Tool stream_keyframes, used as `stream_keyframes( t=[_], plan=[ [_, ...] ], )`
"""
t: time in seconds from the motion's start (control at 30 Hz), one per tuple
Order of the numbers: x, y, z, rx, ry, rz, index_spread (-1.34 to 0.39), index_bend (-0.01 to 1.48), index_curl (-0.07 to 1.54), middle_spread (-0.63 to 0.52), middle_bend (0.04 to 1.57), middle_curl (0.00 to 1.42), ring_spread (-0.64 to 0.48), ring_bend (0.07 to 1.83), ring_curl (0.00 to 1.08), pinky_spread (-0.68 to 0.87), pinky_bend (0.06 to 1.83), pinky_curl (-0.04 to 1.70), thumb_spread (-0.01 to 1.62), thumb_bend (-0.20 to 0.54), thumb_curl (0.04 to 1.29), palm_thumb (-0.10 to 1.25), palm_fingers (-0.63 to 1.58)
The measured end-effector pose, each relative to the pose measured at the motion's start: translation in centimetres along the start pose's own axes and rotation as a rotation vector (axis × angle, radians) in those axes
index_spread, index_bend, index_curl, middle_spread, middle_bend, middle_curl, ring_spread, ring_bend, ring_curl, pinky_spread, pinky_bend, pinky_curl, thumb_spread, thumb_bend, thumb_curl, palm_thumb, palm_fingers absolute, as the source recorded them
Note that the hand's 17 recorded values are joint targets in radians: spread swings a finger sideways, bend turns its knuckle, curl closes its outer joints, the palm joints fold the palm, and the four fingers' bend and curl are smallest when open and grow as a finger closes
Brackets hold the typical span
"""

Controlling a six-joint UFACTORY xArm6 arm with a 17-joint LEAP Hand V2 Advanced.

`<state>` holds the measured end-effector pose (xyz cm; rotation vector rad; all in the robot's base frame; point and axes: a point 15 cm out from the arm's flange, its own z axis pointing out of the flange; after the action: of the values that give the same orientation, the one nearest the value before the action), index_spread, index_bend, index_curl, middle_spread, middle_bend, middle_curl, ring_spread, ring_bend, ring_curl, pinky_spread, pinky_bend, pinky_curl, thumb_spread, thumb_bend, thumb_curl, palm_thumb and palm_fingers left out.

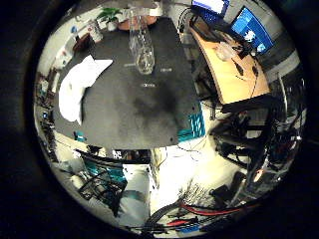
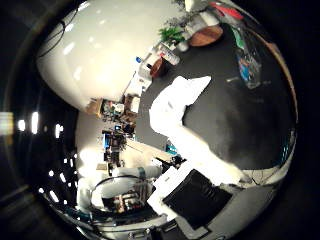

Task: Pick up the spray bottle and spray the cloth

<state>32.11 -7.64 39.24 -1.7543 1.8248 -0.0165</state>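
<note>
A clear spray bottle [image 1: 141, 46] stands upright on the black table top [image 1: 134, 109], toward its far side. A white crumpled cloth [image 1: 79, 88] lies on the same table along one side edge, a short way from the bottle. The thumb side view shows the cloth [image 2: 176, 106] closer and the bottle [image 2: 250, 62] beyond it. My hand is well above and away from the table, touching neither thing. A white and black part of the hand [image 2: 196, 200] shows large at the bottom of the thumb side view, with a pale finger reaching up toward the middle.
A potted plant [image 1: 110, 16], a brown round dish [image 1: 145, 22] and a can [image 1: 94, 31] stand at the table's far end. A wooden desk [image 1: 234, 74] with monitors [image 1: 249, 25] stands beside the table. A teal crate [image 1: 194, 127] sits below the table's edge.
</note>
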Motion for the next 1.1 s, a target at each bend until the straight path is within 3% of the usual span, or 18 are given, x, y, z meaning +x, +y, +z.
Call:
stream_keyframes(
  t=[0.17,0.57,1.1],
  plan=[
    [0.2,-1.6,-1.4,0.134,-0.088,0.005,-0.28,0.17,0.3,0.07,0.19,0.31,0.23,0.38,0.17,0.55,0.83,0.1,1.04,-0.027,0.45,0.5,0.27],
    [3.5,-2.1,-5.0,0.317,-0.108,0.058,-0.25,0.18,0.32,0.13,0.19,0.3,0.26,0.33,0.19,0.55,0.84,0.12,1.04,-0.03,0.44,0.47,0.21],
    [9.1,-3.2,-3.9,0.584,-0.26,0.192,-0.19,0.17,0.32,0.18,0.19,0.3,0.28,0.32,0.22,0.55,0.84,0.13,1.06,-0.025,0.42,0.44,0.2]
  ],
)
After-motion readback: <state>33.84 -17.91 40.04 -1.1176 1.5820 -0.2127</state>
